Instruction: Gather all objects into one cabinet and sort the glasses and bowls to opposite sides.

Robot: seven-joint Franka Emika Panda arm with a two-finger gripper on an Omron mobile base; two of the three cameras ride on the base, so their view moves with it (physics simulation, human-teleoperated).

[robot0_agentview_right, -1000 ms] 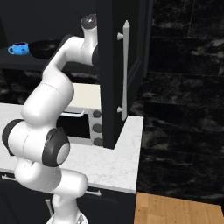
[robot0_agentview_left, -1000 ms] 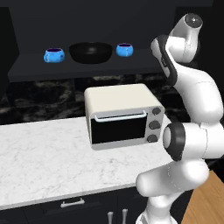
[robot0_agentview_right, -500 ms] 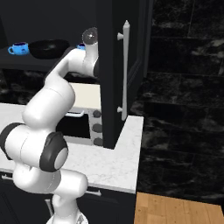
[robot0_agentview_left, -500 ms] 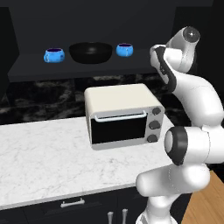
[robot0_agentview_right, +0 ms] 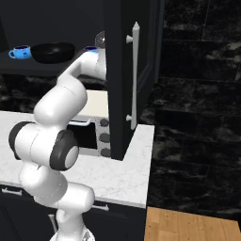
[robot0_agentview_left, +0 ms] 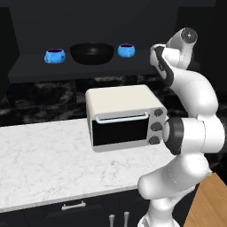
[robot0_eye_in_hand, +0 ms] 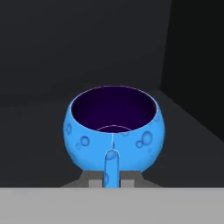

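Reading the shelf board (robot0_agentview_left: 35, 71) of the open black cabinet from its left end, with the black bowl (robot0_agentview_left: 92, 52) as my mark: one blue cup (robot0_agentview_left: 54, 56) stands just left of the bowl, the bowl sits in the middle, and a second blue cup (robot0_agentview_left: 126, 50) stands just right of it, all upright and apart from one another. In the right base view the same row runs along the shelf above the toaster oven (robot0_agentview_left: 124, 116) on the worktop (robot0_agentview_left: 40, 168), with my arm reaching up to the right of the bowl, beside the cabinet door (robot0_agentview_right: 120, 80). My pincer (robot0_eye_in_hand: 112, 178) is at that right end, and straight ahead of it, square in the hand view, is a third blue cup (robot0_eye_in_hand: 114, 129), upright, mouth open toward me, its handle pointing back at my fingertips. The jaws are drawn together on that handle, so I judge I am holding this cup. Whether its base is already resting on the shelf I cannot tell. As I judge it, the cup lies right of the bowl, so the cups still flank the bowl rather than sit on one side.
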